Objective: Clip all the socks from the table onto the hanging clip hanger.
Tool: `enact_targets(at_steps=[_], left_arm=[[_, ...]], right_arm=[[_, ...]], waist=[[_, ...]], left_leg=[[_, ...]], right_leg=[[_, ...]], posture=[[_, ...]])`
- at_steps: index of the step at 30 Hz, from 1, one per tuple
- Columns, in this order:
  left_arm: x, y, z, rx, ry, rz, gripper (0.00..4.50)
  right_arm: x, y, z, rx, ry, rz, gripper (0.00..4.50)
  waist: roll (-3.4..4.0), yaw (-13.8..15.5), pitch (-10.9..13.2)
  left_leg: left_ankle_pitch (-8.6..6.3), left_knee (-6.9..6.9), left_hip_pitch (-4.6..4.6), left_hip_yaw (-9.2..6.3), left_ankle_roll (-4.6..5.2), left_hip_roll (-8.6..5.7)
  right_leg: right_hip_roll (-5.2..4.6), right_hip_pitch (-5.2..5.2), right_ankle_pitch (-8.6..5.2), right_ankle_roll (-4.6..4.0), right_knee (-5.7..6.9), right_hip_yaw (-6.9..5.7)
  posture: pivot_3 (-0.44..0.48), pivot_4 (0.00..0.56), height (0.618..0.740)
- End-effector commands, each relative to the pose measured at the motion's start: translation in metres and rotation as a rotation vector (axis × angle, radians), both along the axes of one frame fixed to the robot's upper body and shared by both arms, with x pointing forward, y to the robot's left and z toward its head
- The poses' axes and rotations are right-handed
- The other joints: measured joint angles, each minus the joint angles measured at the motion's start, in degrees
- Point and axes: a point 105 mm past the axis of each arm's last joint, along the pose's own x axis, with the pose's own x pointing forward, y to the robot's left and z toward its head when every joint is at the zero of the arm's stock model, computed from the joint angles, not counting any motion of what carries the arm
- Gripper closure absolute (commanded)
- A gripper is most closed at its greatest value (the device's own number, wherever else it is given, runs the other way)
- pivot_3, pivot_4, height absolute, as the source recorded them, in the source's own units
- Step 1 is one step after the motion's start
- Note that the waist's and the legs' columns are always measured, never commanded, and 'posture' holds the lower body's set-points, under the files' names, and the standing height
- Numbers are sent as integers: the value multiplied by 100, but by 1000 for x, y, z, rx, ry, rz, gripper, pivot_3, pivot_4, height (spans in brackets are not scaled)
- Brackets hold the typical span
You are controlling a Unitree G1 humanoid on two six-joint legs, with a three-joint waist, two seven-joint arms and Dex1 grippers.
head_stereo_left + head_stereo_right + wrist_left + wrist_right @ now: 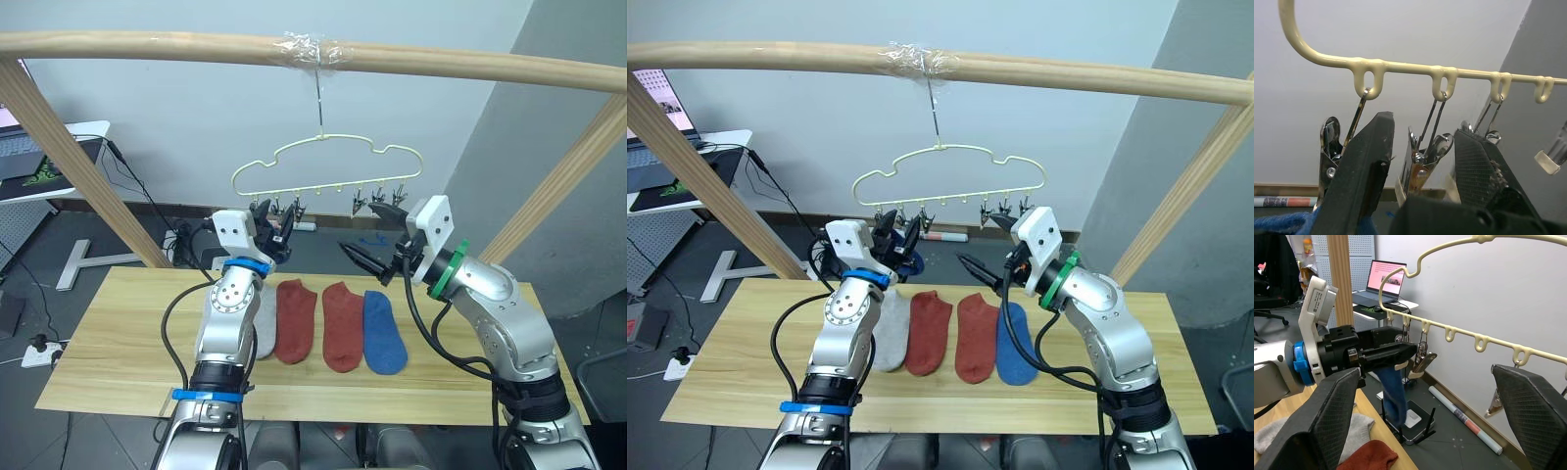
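- Two black fingers of the left gripper [277,238] were raised under the left end of the clip hanger [328,168], spread apart around the hanger's second clip [1422,161]; a blue sock [1392,391] of soft knit hung from this gripper, though how it was held could not be made out.
- In the left wrist view, the flat textured pads [1476,161] flanked shiny metal clips dangling on thin wire loops from the hanger's cream-coloured bar.
- The right gripper [377,257] hovered just right of centre, below the hanger's right-hand clips, its broad fingers wide apart with nothing between them.
- The clip hanger was a thin pale wire with a wavy, cloud-like outline, its long hook hanging from a thick round wooden pole [196,47] at a patch of clear wrapping.
- Four socks lay side by side on the table [118,343], a top of light yellowish planks with visible grain, under and between the two arms.
- From left to right: a light grey sock [265,323] partly hidden by the left arm, two rust red socks [296,321] and [342,326], and a second blue sock [383,333] at the right.
- The socks were flat, short and rounded at the toe, lying close together with toes towards the near edge.
- Far left, a laptop [651,108] stood on a small white desk [720,142].
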Motion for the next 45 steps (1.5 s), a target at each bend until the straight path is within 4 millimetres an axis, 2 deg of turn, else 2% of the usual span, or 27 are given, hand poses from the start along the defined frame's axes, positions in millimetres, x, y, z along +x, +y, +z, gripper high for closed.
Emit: enact_targets(at_steps=[1, 6, 9, 14, 16, 22, 23, 25, 28, 31, 34, 38, 43, 45], left_arm=[[0, -2, 14, 3, -55, -8, 2221], [1, -2, 17, 9, -71, -2, 2221], [1, -3, 18, -6, -75, -18, 2817], [1, -4, 18, -13, -72, -27, 4218], [1, -5, 18, -16, -72, -31, 4489], [1, -3, 17, -18, -60, -36, 4489], [2, -3, 17, -19, -53, -41, 4489], [2, -2, 17, -15, -46, -53, 4489], [2, 2, 16, -3, -34, -60, 4489], [2, 4, 15, 6, -27, -63, 4489], [2, 6, 16, 0, -27, -62, 4489], [1, 4, 15, -2, -23, -67, 4489], [1, 1, 12, 1, -16, -68, 4489], [1, 1, 12, 0, -15, -68, 4489]], right_arm=[[-4, -1, 16, 21, -61, 16, 0], [-4, 0, 15, 23, -59, 18, 0], [-4, 0, 15, 22, -57, 17, 0], [-4, 0, 14, 19, -55, 15, 0], [-4, 0, 13, 19, -52, 14, 0], [-3, 0, 8, 15, -38, 8, 0], [-1, -2, -2, -10, -3, -12, 0], [4, -7, -41, -155, 73, -68, 0], [16, -25, -101, -248, 255, -217, 0], [19, -35, -134, -332, 314, -264, 0], [16, -36, -166, -412, 403, -271, 0], [14, -31, -187, -454, 457, -259, 0], [14, -24, -202, -428, 550, -254, 0], [12, -29, -215, -500, 556, -241, 0]], waist=[[0, 0, 0], [0, 0, 0], [0, 0, 0], [0, 0, 0], [0, 0, 0], [0, 0, 0], [0, 1, 0], [-2, 2, -2], [-6, 2, -4], [-3, 1, -3], [-4, -42, -3], [-4, -86, -3], [-4, -109, -3], [-3, -114, -3]], left_leg=[[0, 0, 0, 0, 0, 0], [0, 0, 0, 0, 0, 0], [0, 0, 0, 1, 0, 0], [0, 0, 0, 0, 0, 0], [0, 0, 0, 0, 0, 0], [0, 0, 0, 0, 0, 0], [0, 0, 0, 0, 0, 0], [0, 1, 1, -1, 0, 0], [0, 0, 4, -1, 0, 1], [0, 3, 7, 9, 0, 0], [0, 3, 10, 21, 1, 0], [0, 3, 9, 15, 0, 2], [0, 3, 8, 16, 0, 2], [0, 3, 8, 16, 0, 2]], right_leg=[[0, 0, 0, 0, 0, 0], [0, 0, 0, 0, 0, 0], [0, 0, 0, 0, 0, 0], [0, 0, 0, 0, 0, -1], [0, 0, 0, 0, 1, -1], [0, 0, 1, -2, 1, 0], [0, 0, 2, -2, 1, 0], [0, 1, 2, -3, 1, 0], [0, 5, 1, -2, 0, 0], [0, 4, 1, -2, 3, 2], [0, 2, 3, 3, 4, 3], [2, 2, 3, 4, 4, 3], [2, 3, 4, 4, 4, 3], [2, 3, 4, 4, 4, 2]], posture=[[136, 148, 740], [137, 148, 740], [137, 148, 740], [136, 148, 740], [136, 148, 740], [142, 148, 740], [142, 148, 740], [142, 148, 740], [149, 148, 740], [149, 148, 740], [149, 148, 740], [149, 148, 740], [161, 146, 740], [161, 146, 740]])
